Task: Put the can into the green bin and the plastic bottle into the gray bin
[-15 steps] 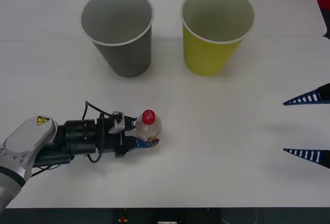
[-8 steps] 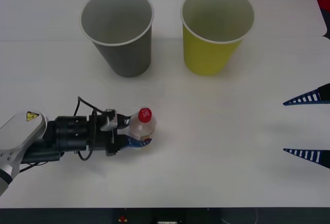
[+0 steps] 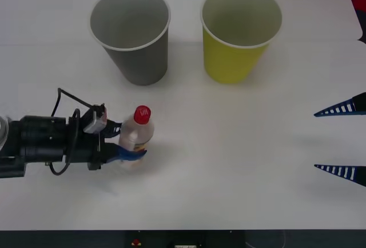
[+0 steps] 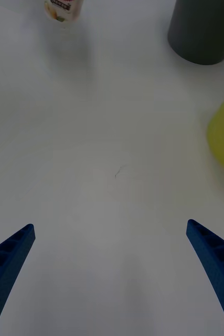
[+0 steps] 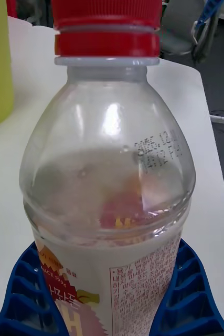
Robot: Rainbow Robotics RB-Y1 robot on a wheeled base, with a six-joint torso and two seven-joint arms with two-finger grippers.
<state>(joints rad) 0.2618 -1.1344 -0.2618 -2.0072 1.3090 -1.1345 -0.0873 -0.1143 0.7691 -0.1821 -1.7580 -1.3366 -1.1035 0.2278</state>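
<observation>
bottle step: the left gripper [image 3: 130, 152], lower left of the front view, has its blue fingers [image 5: 22, 294] clamped on the plastic bottle [image 3: 136, 136], which stands upright and looks lifted clear of the table [image 3: 240, 162]; not yet in the gray bin [image 3: 130, 34], upper left.
can step: undone as far as i can judge; the green bin [image 3: 240, 31], upper right, looks empty.
right gripper [image 3: 340, 139]: right edge, jaws spread, holding nothing.
counts: two bins, one bottle, two grippers.
</observation>
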